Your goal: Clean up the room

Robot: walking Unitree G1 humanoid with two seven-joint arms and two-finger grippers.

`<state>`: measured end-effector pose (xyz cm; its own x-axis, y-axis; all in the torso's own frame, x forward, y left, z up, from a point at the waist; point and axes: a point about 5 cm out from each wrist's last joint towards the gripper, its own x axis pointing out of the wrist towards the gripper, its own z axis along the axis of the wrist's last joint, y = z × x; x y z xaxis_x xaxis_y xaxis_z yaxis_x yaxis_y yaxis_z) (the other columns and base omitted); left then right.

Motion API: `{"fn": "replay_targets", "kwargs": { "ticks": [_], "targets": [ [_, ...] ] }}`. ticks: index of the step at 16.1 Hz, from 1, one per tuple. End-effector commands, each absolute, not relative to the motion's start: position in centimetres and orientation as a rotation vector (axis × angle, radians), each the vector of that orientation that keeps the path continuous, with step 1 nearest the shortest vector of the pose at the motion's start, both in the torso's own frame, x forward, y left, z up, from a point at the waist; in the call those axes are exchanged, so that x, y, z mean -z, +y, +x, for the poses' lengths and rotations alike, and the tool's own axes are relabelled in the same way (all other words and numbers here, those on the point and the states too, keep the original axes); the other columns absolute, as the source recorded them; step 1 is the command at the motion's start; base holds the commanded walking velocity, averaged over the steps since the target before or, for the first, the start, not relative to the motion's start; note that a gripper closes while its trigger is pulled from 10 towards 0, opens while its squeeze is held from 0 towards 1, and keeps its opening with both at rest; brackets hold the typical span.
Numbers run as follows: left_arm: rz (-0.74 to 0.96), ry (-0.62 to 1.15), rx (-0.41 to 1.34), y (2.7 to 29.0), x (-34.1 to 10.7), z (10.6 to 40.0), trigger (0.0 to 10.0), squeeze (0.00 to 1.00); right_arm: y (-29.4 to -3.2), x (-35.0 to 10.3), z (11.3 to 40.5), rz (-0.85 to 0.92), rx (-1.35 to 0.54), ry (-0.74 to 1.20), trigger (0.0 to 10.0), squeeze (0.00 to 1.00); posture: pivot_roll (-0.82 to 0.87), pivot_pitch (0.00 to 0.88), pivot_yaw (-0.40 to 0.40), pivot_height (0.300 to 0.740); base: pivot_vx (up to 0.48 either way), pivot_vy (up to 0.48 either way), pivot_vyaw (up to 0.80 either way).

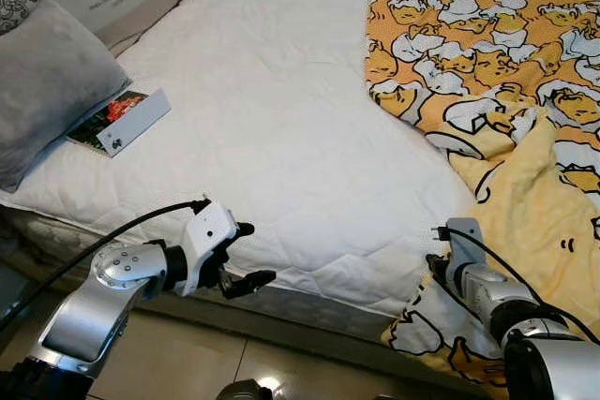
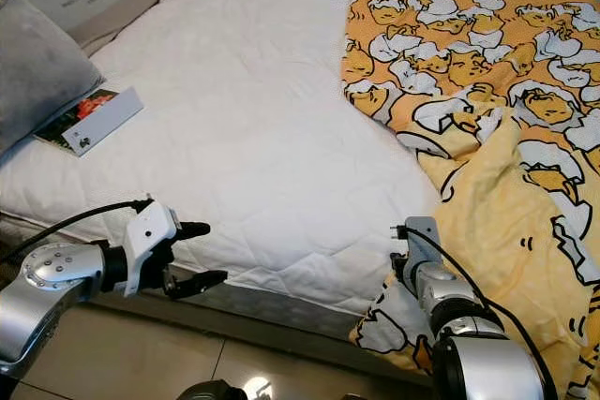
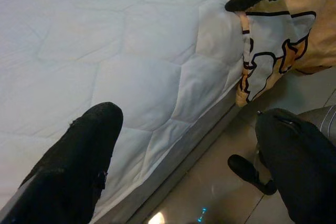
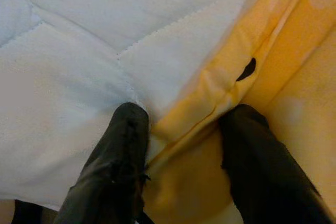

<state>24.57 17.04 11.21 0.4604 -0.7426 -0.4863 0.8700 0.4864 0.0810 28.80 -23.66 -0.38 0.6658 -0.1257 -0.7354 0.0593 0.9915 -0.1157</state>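
Looking down from the head, the white quilted bed carries a rumpled yellow cartoon-print blanket over its right side, a grey pillow and a thin paperback book at its left, while the left pincer hovers spread at the near edge. From the left wrist, its two black fingers stand wide apart over the mattress edge and tiled floor. From the right wrist, the right pincer straddles the blanket's folded hem at the bed's near right corner, fingers touching the cloth on both sides but not yet pressed together.

Quilted matt mattress cover; glossy floor tiles.
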Motion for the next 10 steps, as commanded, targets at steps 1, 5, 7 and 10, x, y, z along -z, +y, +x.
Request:
{"fn": "replay_targets", "kwargs": {
  "ticks": [1, 5, 7, 10],
  "targets": [
    [0.345, 0.422, 1.024, 16.9, -11.2, 24.5, 10.0, 0.35, -24.4, 1.4, 27.5, -0.081, 0.133, 0.893, 0.0, 0.00, 0.08, 0.071, 0.033, 0.740, 0.000, 0.000, 0.00],
    [0.336, 0.415, 1.014, 16.6, -11.0, 24.8, 10.0, 0.34, -24.4, 1.5, 27.3, -0.072, 0.103, 0.894, 0.0, 0.00, 0.06, 0.028, 0.028, 0.740, 0.000, 0.000, 0.00],
    [0.318, 0.401, 0.986, 16.5, -10.8, 25.3, 10.0, 0.35, -24.2, 1.6, 27.2, -0.055, 0.088, 0.891, 0.0, 0.00, 0.04, 0.000, 0.041, 0.740, 0.000, 0.000, 0.00],
    [0.326, 0.384, 0.950, 16.6, -10.7, 25.9, 10.0, 0.35, -24.2, 2.0, 26.7, -0.025, 0.079, 0.886, 0.0, 0.00, 0.02, 0.000, 0.037, 0.740, 0.000, 0.000, 0.00]
  ]
}}
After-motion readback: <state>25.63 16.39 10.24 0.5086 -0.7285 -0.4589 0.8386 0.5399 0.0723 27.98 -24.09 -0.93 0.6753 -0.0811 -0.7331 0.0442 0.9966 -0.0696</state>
